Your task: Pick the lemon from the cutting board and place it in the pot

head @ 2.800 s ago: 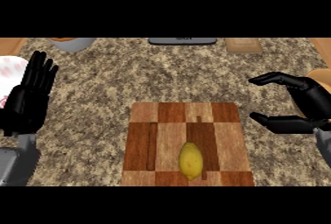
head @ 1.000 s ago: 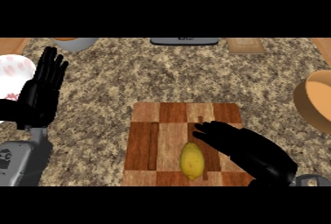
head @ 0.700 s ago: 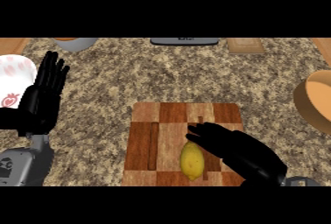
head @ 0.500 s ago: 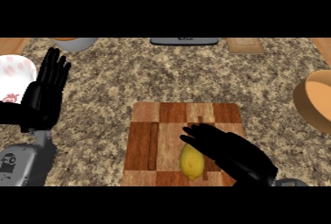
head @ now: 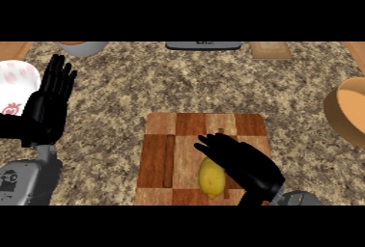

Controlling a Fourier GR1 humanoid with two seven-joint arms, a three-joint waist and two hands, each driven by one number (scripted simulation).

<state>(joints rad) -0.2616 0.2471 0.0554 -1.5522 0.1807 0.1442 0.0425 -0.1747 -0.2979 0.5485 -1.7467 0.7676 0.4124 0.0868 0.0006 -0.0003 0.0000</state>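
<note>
A yellow lemon lies on the wooden cutting board, near its front edge. My right hand hovers over the lemon's right side and partly covers it, fingers spread and pointing up-left, open, not curled round the fruit. The tan pot shows at the right edge, cut off by the frame. My left hand rests open at the left, fingers up.
A white plate with a red print lies at the far left behind my left hand. A grey bowl, a dark appliance and a small wooden block line the back edge of the speckled counter.
My right hand has swung in from the right side of the counter onto the board and crept left over the lemon. The pot has come into view. The left hand barely moved.
</note>
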